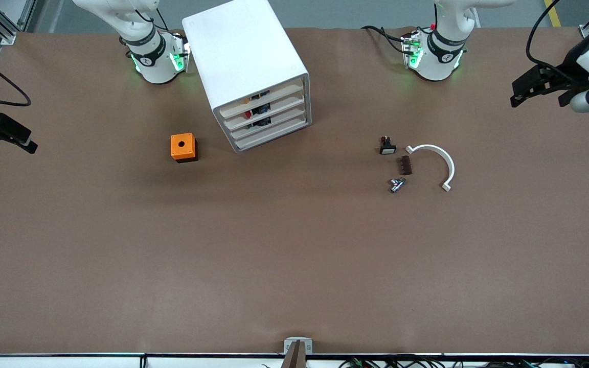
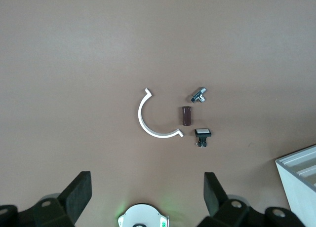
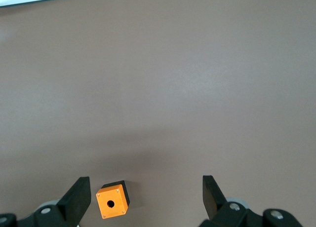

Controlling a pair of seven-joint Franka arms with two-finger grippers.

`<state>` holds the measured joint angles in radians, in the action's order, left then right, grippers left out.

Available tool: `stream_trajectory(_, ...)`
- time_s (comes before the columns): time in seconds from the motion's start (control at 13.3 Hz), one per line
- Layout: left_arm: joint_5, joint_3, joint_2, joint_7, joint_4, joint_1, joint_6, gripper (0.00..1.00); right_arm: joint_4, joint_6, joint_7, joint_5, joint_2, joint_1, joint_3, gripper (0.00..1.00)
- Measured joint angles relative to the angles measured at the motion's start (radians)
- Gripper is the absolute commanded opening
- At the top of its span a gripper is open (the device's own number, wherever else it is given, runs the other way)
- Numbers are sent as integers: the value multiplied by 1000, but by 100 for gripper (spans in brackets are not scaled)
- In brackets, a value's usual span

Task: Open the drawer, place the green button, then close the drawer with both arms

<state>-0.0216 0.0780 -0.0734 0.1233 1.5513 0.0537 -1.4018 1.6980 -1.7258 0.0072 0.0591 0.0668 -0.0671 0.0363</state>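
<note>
The white cabinet (image 1: pixel 246 56) stands on the table between the two arm bases, and one corner of it (image 2: pixel 302 171) shows in the left wrist view. All its tray drawers are shut, including the drawer (image 1: pixel 273 124), third counted downward. The button is in plain view. My left gripper (image 1: pixel 537 97) (image 2: pixel 148 187) hangs open and empty, high over the left arm's end of the table. My right gripper (image 1: pixel 8 140) (image 3: pixel 146 187) hangs open and empty, high over the right arm's end. The right arm waits; the left arm is moving.
An orange cube with a round hole (image 1: pixel 183 147) (image 3: pixel 112 203) sits beside the cabinet toward the right arm's end. Toward the left arm's end lie a black switch with a white rectangular cap (image 1: pixel 387 146) (image 2: pixel 202 134), a brown block (image 1: pixel 406 165), a metal fitting (image 1: pixel 397 184) and a white arc (image 1: pixel 435 163) (image 2: pixel 148 119).
</note>
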Motion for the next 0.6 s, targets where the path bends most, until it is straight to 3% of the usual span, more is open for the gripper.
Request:
stream_trajectory(0.22,6,1,-36,0,69,-2,-47,100,0,0,0,0,0,0,0,100)
stream_trajectory(0.6,12,-4,-43,0,72,-5,-62,100,0,0,0,0,0,0,0,100)
